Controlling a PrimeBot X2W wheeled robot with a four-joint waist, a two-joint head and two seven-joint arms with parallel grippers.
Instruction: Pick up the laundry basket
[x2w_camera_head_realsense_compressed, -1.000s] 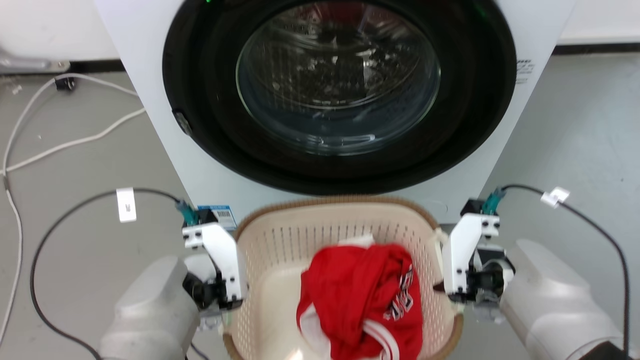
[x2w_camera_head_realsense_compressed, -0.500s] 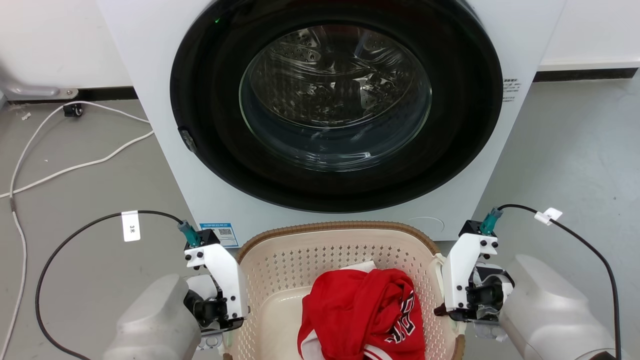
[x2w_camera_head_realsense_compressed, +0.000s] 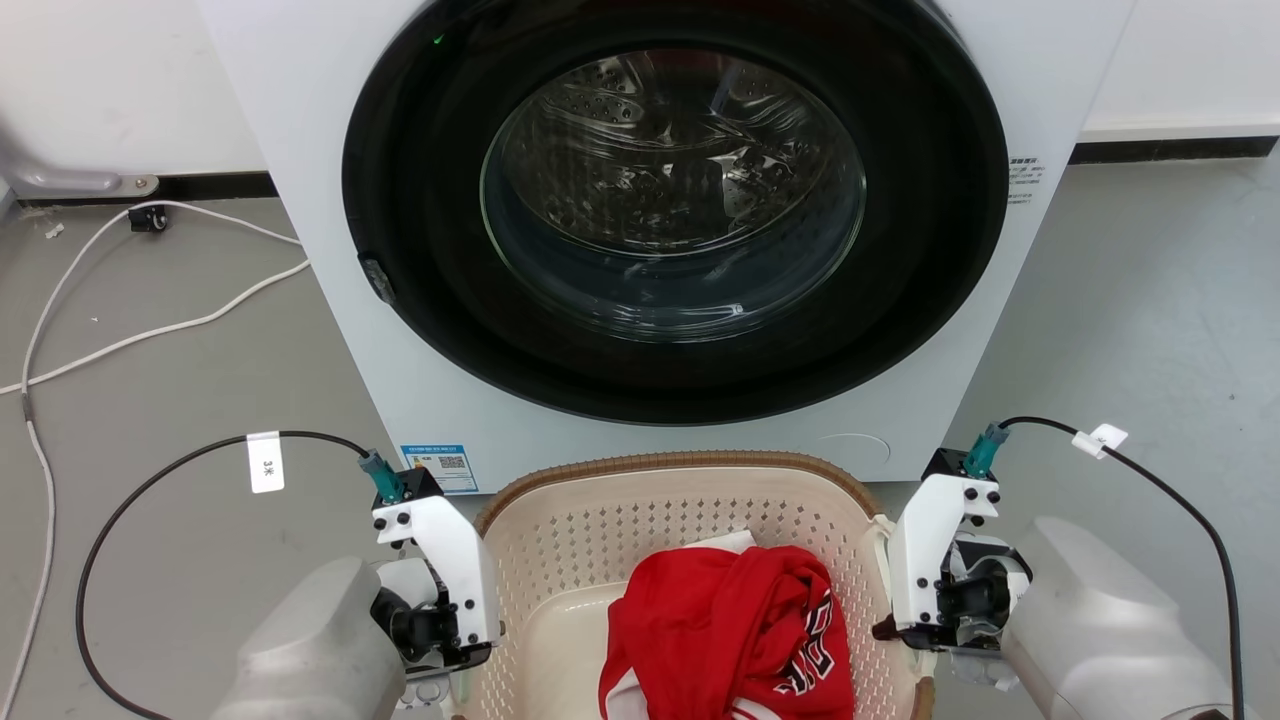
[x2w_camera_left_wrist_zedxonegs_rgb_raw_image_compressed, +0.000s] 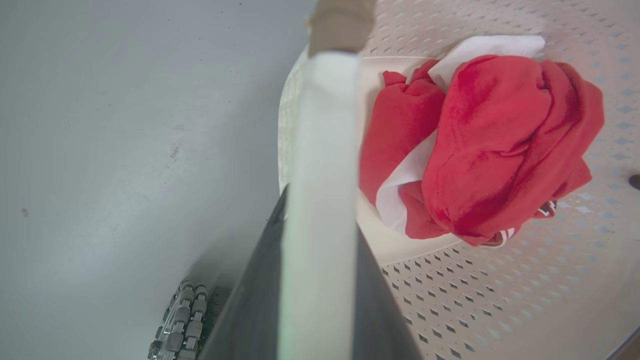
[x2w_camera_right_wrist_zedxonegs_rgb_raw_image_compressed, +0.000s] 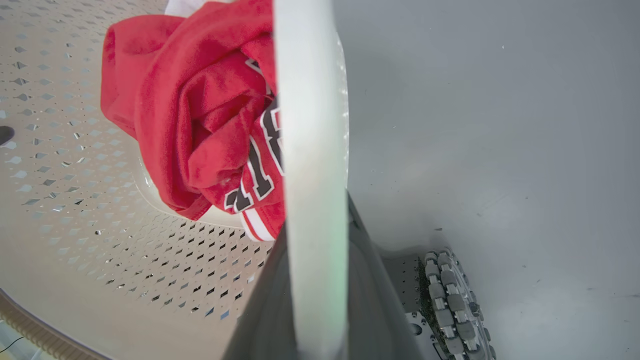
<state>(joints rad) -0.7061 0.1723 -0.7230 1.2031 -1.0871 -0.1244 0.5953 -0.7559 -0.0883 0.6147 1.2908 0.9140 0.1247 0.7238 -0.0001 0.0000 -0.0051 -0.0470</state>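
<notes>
The laundry basket (x2w_camera_head_realsense_compressed: 660, 463), cream with perforated walls and a brown rim, sits low in the head view right in front of the washer. Crumpled red and white clothes (x2w_camera_head_realsense_compressed: 730, 630) lie inside it. My left gripper (x2w_camera_left_wrist_zedxonegs_rgb_raw_image_compressed: 320, 210) is shut on the white loop handle (x2w_camera_left_wrist_zedxonegs_rgb_raw_image_compressed: 320, 125) at the basket's left side. My right gripper (x2w_camera_right_wrist_zedxonegs_rgb_raw_image_compressed: 316, 220) is shut on the white handle (x2w_camera_right_wrist_zedxonegs_rgb_raw_image_compressed: 310, 100) at the basket's right side. In the head view both wrists flank the basket and the fingers are hidden below them. Whether the basket's base touches the floor cannot be told.
The white front-loading washer (x2w_camera_head_realsense_compressed: 330, 250) with its shut round glass door (x2w_camera_head_realsense_compressed: 670, 200) stands directly behind the basket. White cables (x2w_camera_head_realsense_compressed: 150, 330) lie on the grey floor at the left. Black cables (x2w_camera_head_realsense_compressed: 150, 490) run from both wrists. A roller wheel (x2w_camera_right_wrist_zedxonegs_rgb_raw_image_compressed: 450, 300) of my base lies under the right arm.
The head camera has tilted, so the whole picture shifted down. The basket and both grippers have slipped slightly lower against the washer. Both grips are unchanged.
</notes>
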